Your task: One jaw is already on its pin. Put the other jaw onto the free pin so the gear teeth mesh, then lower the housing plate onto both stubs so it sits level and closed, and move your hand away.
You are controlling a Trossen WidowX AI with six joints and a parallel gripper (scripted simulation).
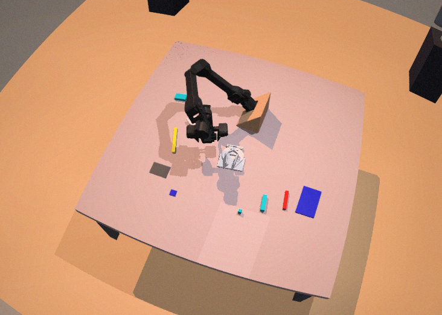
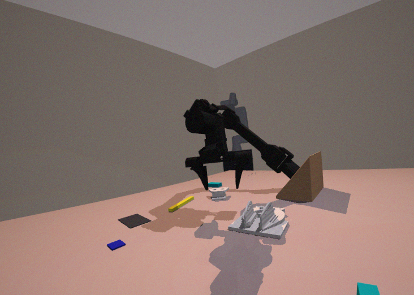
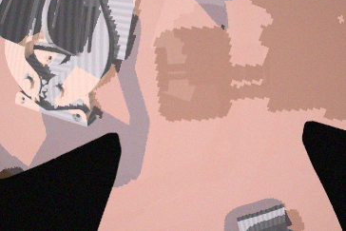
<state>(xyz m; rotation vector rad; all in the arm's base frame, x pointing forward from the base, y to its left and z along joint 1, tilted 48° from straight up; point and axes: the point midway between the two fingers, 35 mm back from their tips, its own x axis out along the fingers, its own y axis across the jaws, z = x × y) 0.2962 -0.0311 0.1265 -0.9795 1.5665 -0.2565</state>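
Observation:
The grey-white base (image 1: 230,168) (image 2: 276,231) (image 3: 124,9) lies flat on the table. Its two jaws (image 2: 248,215) (image 2: 267,217) (image 3: 24,6) (image 3: 78,18) stand side by side. In the wrist view, small teeth show between their rounded ends; I cannot tell whether they mesh fully. The white housing plate (image 2: 219,193) (image 3: 262,220) stands apart from the base, on the table farther back in the exterior view; the arm mostly hides it in the top view. My gripper (image 2: 221,188) (image 3: 215,139) is wide open and empty, above the table, beside the base and in front of the housing plate.
A brown wedge (image 1: 254,120) (image 2: 299,184) stands at the arm's base. A yellow bar (image 1: 174,140) (image 2: 181,204), a dark flat square (image 1: 159,169) (image 2: 134,220) and a small blue tile (image 1: 172,192) (image 2: 116,244) lie left of the base. A teal block (image 1: 180,96) (image 2: 214,184) lies behind.

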